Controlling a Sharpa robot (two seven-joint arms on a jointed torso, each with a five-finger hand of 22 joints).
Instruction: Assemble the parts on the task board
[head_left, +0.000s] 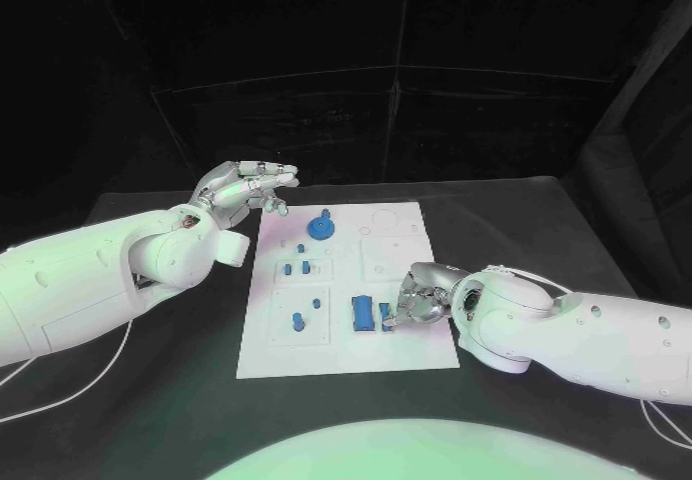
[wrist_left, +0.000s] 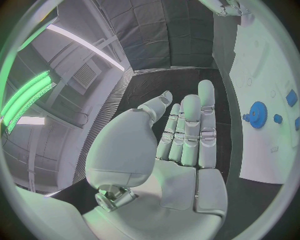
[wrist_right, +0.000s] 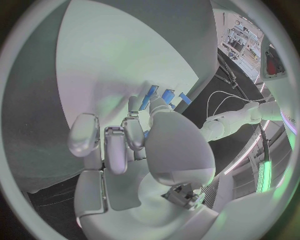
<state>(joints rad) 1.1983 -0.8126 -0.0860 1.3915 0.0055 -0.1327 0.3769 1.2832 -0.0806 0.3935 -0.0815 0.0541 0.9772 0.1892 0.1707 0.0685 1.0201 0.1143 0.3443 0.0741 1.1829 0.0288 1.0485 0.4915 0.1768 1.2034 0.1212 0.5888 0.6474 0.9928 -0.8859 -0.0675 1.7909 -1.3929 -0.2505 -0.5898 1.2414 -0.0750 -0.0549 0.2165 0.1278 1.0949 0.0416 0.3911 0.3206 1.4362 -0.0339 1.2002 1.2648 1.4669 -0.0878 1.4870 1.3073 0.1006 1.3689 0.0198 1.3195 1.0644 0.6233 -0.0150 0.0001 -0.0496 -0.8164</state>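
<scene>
I'm seeing my left hand (head_left: 248, 186) hovering raised at the far left, fingers (wrist_left: 187, 125) stretched out straight and holding nothing. My right hand (head_left: 418, 297) is reaching in low from the right, fingers (wrist_right: 119, 145) curling inward; whether they're gripping anything, I can't tell.

A black table (head_left: 534, 215) stands before a black curtain (head_left: 346, 110), with white cables (head_left: 58, 385) trailing across it.

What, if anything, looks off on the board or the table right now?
Nothing stands out. The task board lies flat on the table, slightly skewed to its edges. The blue gear and smaller blue parts sit on the board. The left hand hovers off the board's far corner, holding nothing; the right hand is at the blue block.
</scene>
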